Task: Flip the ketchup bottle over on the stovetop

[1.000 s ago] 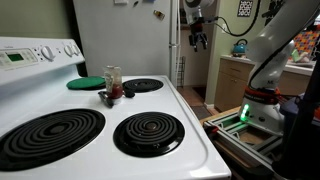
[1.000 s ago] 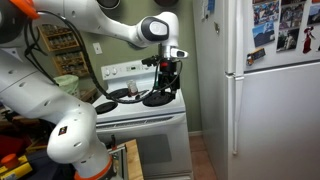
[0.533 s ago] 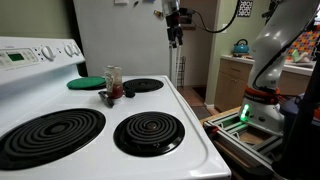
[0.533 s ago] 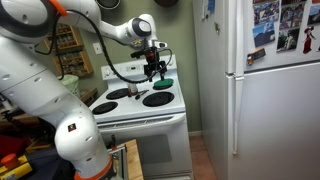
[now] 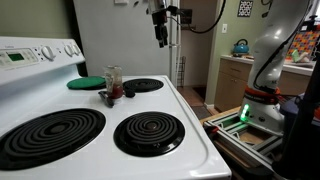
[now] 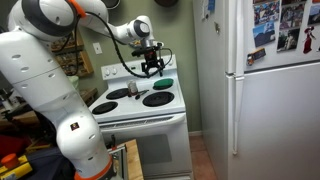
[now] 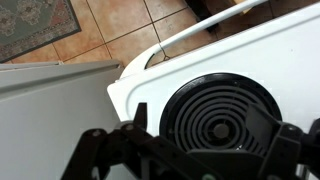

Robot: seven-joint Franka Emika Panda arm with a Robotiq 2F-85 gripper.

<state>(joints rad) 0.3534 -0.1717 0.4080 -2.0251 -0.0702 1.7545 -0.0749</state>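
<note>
The ketchup bottle (image 5: pixel 113 83) stands upright on the stovetop (image 5: pixel 60 98), its long axis vertical. The gripper (image 5: pixel 161 38) hangs high above it, offset toward the refrigerator (image 5: pixel 115 35), fingers spread and empty.

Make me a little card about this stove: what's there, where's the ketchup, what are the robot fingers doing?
stove: glossy white stovetop, four black coil burners
ketchup: small clear bottle with dark red contents, upright near the back
beside it: flat green round disc
fingers: open, empty, high above the stove
</note>
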